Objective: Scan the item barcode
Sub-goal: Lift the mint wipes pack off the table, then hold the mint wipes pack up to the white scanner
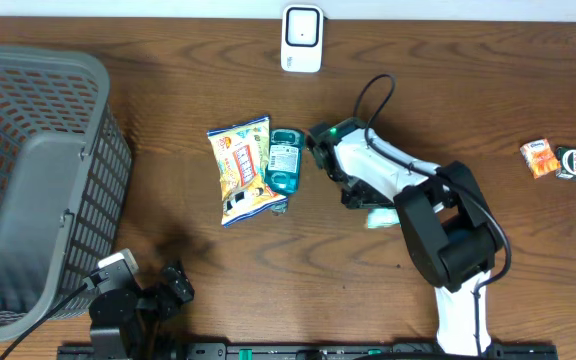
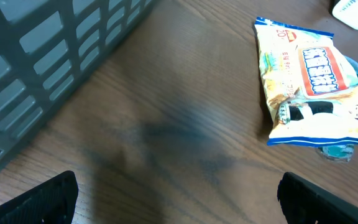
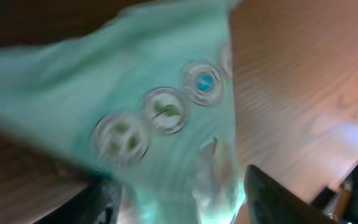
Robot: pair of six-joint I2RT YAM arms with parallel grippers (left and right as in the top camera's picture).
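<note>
Overhead: right arm (image 1: 388, 165) holds a mint packet (image 1: 379, 218) over mid-table (image 1: 168, 110), well below the white scanner (image 1: 301, 38). A snack bag (image 1: 240, 170) and a teal pack (image 1: 285, 162) lie just left.

Left wrist: left claw (image 2: 179, 202) wide apart, empty.

Right wrist: right claw (image 3: 185, 199) holds the packet between its fingers.

Packet is already picked up and being moved. Next: barcode toward the scanner.
</note>
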